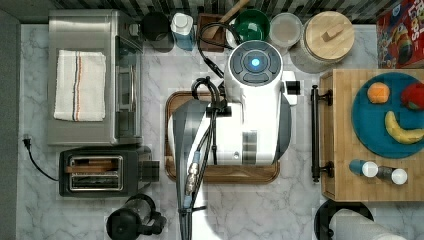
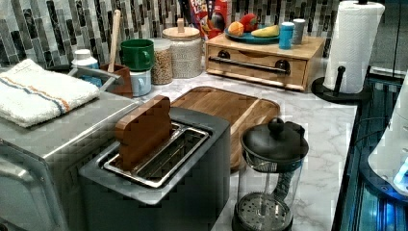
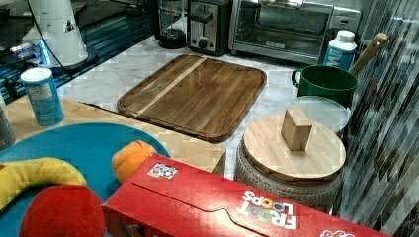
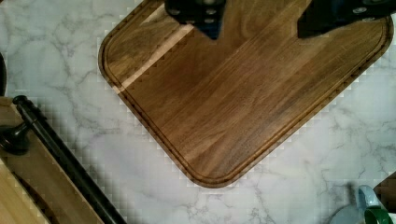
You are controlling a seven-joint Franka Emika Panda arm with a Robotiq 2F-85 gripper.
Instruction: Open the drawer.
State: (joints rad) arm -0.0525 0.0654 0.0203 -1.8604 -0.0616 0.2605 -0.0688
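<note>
One drawer [image 2: 257, 67] shut, handle [image 4: 65, 161] lying diagonal beside the tray [image 4: 243, 93]; jaws apart, empty, above the tray.

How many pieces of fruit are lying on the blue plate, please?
3, all on the blue plate in the top view: an orange at upper left, a red fruit at upper right, and a banana below them.

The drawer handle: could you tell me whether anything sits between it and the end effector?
Nothing visible does. The end effector hangs open over the brown wooden tray, and only bare marble counter separates that tray from the drawer's black bar handle.
</note>
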